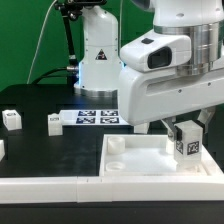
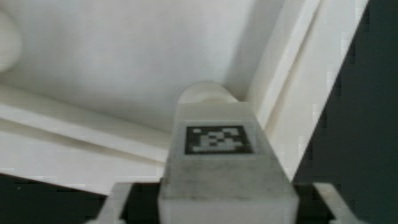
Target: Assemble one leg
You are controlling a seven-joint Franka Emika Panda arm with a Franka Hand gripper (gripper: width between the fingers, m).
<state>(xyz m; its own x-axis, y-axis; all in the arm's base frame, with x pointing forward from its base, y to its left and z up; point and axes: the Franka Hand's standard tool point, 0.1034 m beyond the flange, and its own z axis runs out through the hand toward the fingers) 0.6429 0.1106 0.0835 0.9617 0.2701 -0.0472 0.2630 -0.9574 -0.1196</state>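
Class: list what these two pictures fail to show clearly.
Exterior view: the arm covers part of the tabletop panel.
Wrist view: the leg, held in the gripper, hides its own lower end and any hole beneath.
Exterior view: a white part is cut off by the left edge.

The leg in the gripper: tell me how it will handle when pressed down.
The leg looks like chunky moulded plastic, so probably stiff and light. Its flat sides suit the gripper, though the smooth surface might slip under a hard push. Being blocky, it seems unlikely to roll if released onto the tabletop panel.
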